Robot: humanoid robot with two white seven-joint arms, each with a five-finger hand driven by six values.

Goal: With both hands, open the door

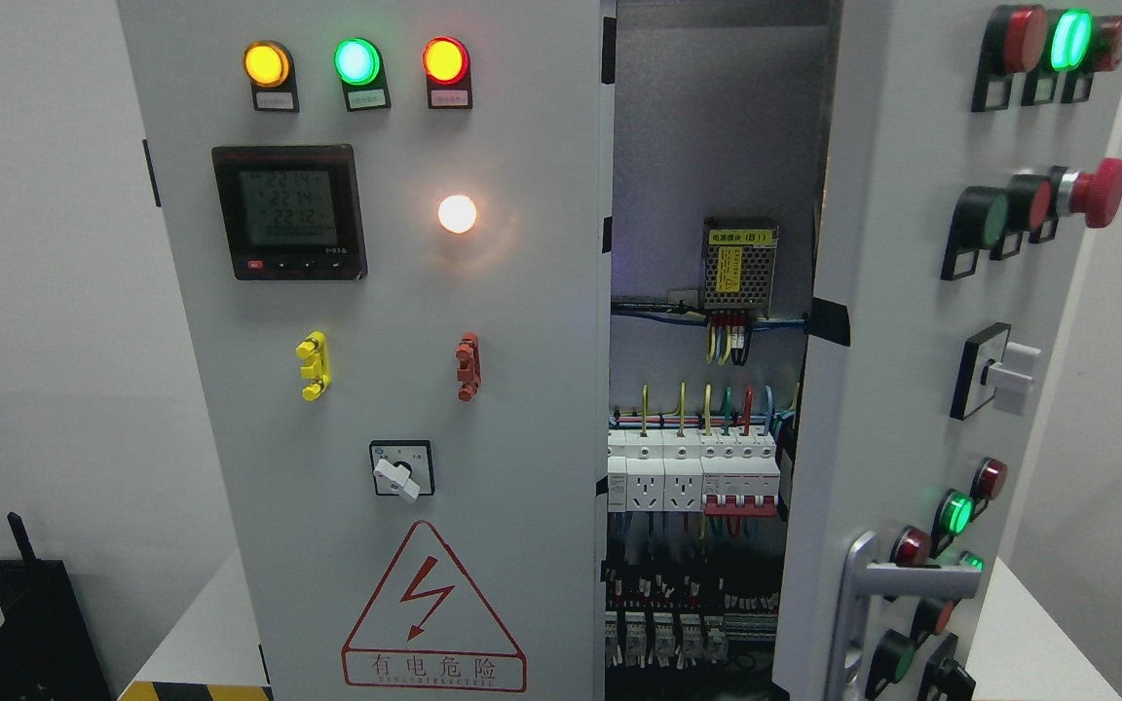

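Neither of my hands shows here, so I cannot tell their grip. The right door (897,389) stands swung ajar, its handle (868,594) untouched, breakers (692,472) exposed inside.

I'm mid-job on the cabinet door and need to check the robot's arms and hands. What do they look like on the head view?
Neither arm nor hand shows in the head view, so their colour, shape and cabling cannot be described. The frame holds mostly the grey electrical cabinet: its closed left door, the right door swung open with a silver handle, and the wiring and breakers inside.
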